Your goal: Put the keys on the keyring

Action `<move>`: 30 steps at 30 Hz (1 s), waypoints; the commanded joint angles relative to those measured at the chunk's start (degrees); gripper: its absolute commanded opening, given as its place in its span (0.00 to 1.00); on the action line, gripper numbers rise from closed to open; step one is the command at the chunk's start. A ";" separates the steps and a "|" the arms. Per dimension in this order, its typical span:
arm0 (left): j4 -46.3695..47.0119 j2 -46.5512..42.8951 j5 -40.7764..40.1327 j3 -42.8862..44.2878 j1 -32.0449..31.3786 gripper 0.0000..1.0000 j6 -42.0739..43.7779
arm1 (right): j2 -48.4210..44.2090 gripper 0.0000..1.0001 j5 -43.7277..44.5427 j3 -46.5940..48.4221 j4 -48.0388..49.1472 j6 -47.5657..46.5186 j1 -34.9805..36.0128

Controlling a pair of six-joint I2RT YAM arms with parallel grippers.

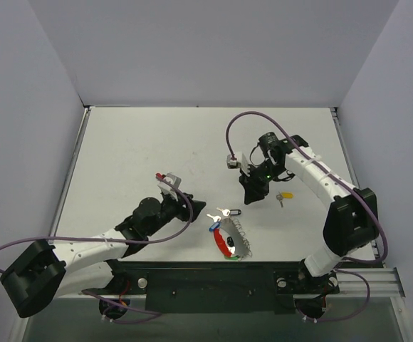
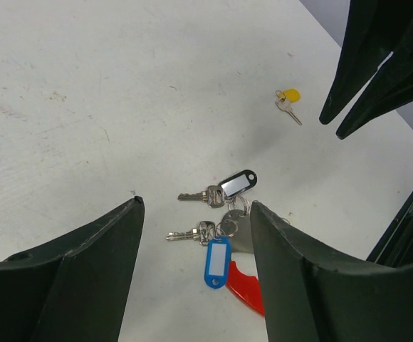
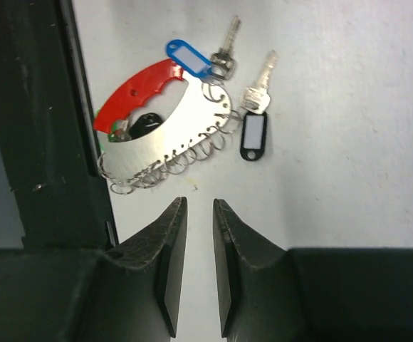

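The keyring (image 1: 223, 242) lies near the table's front edge, a red arc (image 3: 139, 84) joined to a silvery part (image 3: 174, 132) fringed with several small split rings. A blue-capped key (image 2: 217, 260) and a black-capped key (image 2: 233, 185) lie at its end, their small rings touching the silvery part. A yellow-capped key (image 1: 283, 196) lies apart to the right. My left gripper (image 2: 197, 204) is open just left of the keys and holds nothing. My right gripper (image 3: 199, 203) hovers beyond the ring, jaws a narrow gap apart and empty.
The black base rail (image 1: 213, 285) runs along the near edge just below the keyring. White walls enclose the table (image 1: 157, 142) on three sides. Purple cables (image 1: 263, 117) loop off both arms.
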 commanded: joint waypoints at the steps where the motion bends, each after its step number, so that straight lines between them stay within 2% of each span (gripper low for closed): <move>1: -2.84 -0.68 3.10 5.21 1.40 0.71 -3.55 | -9.88 0.20 5.53 -5.49 10.76 12.32 -4.20; 5: -7.67 0.38 3.55 7.68 1.66 0.73 -5.21 | -16.74 0.29 6.68 -12.25 16.48 16.37 -9.30; 9: -9.18 -0.67 6.86 8.12 2.01 0.74 -6.54 | -23.86 0.50 3.97 -18.31 20.79 17.34 -15.19; 10: -9.53 -0.50 7.58 8.90 2.10 0.73 -6.89 | -25.10 0.54 0.74 -19.20 20.80 16.39 -17.12; 11: -11.10 -0.32 9.42 9.43 2.10 0.73 -7.06 | -26.85 0.62 -1.30 -21.21 20.28 15.68 -17.83; 12: -11.64 0.63 10.48 10.66 2.02 0.73 -7.59 | -27.31 0.65 -7.23 -22.28 19.40 12.28 -19.40; 13: -12.42 0.99 12.23 11.19 1.93 0.73 -7.68 | -28.01 0.71 -9.38 -23.94 17.48 9.03 -19.86; 14: -12.61 2.04 12.86 11.72 1.84 0.73 -8.38 | -28.10 0.72 -12.10 -24.74 16.33 7.34 -20.03; 15: -12.78 2.48 13.91 11.81 1.84 0.73 -8.91 | -28.19 0.75 -13.17 -25.10 12.05 1.41 -19.95; 17: -12.87 3.02 13.83 11.46 1.40 0.73 -9.70 | -27.49 0.76 -14.06 -24.05 4.76 -7.03 -19.51; 19: -12.61 2.67 12.34 10.23 1.31 0.73 -11.27 | -26.87 0.74 -12.66 -23.52 1.48 -12.16 -18.37; 24: -12.96 -1.45 7.07 5.93 1.75 0.73 -14.10 | -26.17 0.70 0.32 -26.32 6.81 -11.40 -9.76; 27: -12.96 -4.88 6.09 3.65 3.24 0.74 -15.59 | -25.29 0.70 2.64 -26.59 7.35 -14.28 -5.64; 30: -12.61 -6.74 7.49 2.67 5.00 0.74 -16.03 | -22.14 0.72 2.90 -25.11 0.27 -29.08 -2.38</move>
